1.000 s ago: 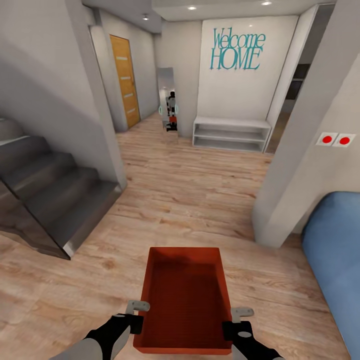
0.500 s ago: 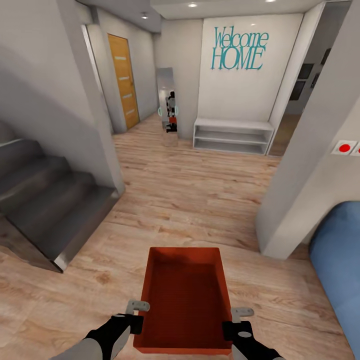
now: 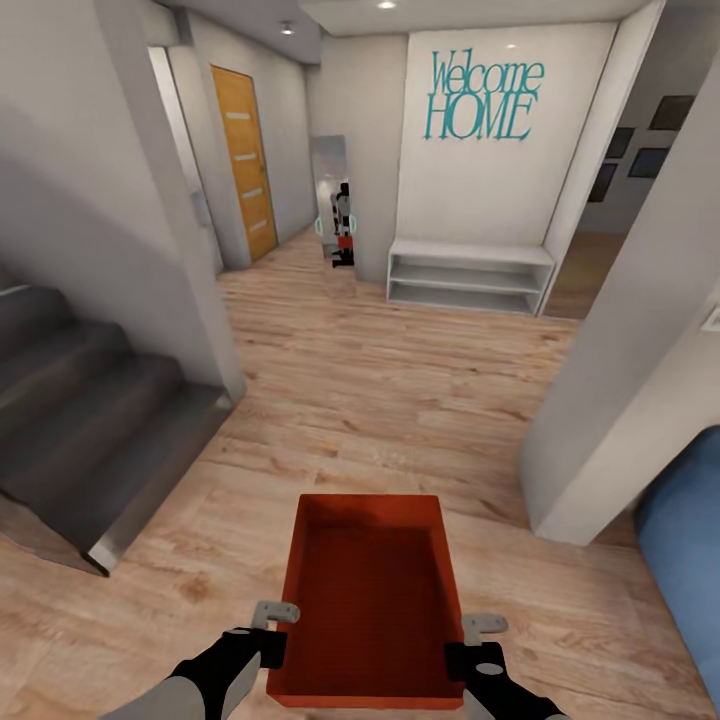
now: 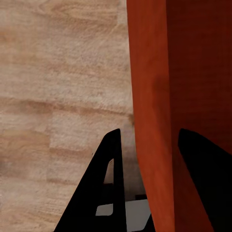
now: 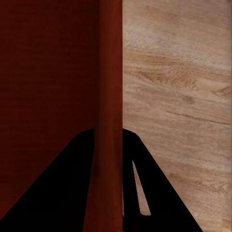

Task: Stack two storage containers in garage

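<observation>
Both grippers, left [image 3: 272, 628] and right [image 3: 478, 640], clamp the side walls of the orange bin [image 3: 368, 600], carried low in front. Stairs [image 3: 90, 420] and blue couch [image 3: 690, 540] have slid outward, so it's rolling down the hallway, garage not reached.

Stairs [image 3: 90, 420] left, shelf [image 3: 468, 274] ahead, container [image 3: 368, 600] nearest.
</observation>
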